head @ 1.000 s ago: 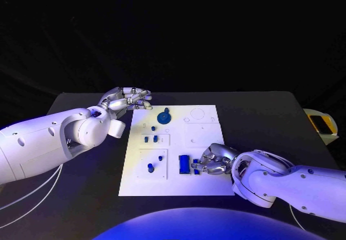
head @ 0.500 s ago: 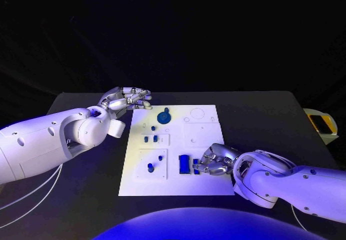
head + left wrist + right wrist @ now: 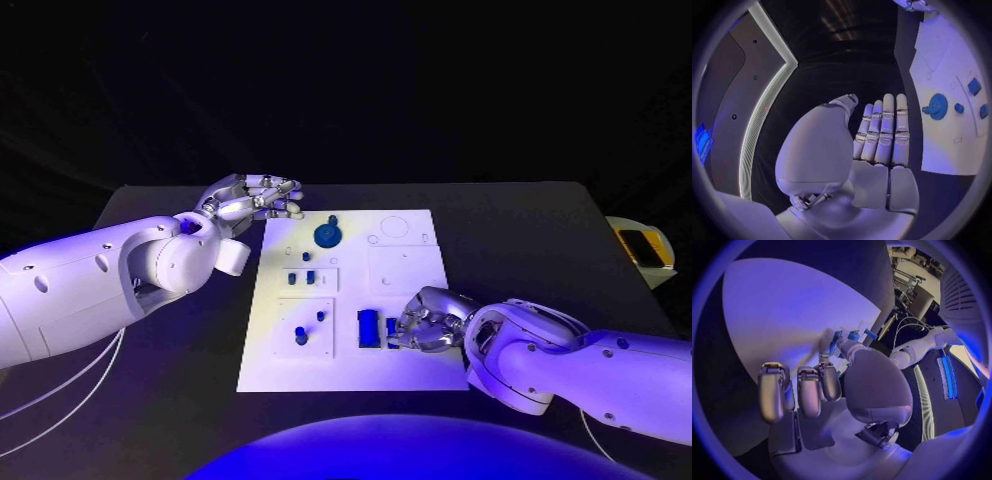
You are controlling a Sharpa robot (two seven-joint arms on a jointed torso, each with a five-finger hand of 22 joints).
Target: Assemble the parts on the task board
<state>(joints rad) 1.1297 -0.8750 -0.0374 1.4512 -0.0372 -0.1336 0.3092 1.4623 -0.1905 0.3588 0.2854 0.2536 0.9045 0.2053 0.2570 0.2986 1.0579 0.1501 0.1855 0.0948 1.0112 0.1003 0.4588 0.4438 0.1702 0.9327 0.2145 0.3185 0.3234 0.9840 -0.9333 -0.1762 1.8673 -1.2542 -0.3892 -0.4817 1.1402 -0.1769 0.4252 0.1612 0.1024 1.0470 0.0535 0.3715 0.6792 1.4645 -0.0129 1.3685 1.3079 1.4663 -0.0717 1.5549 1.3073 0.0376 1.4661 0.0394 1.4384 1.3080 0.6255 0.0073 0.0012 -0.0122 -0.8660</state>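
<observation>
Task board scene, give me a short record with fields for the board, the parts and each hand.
board: white rectangular task board in the middle of the black table
parts: round blue disc part near the far end; long blue block near the right hand
left hand: left hand off the board's far left corner, holding nothing
right hand: right hand on the board, fingers at a small blue part; grip unclear

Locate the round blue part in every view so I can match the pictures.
Head view: the round blue part lies at the far end of the task board, near the left hand.
Left wrist view: it lies on the board beyond the fingertips of that hand.
Right wrist view: I cannot pick it out.
Shared landmark: the white task board, with the small blue parts beside the round one.
</observation>
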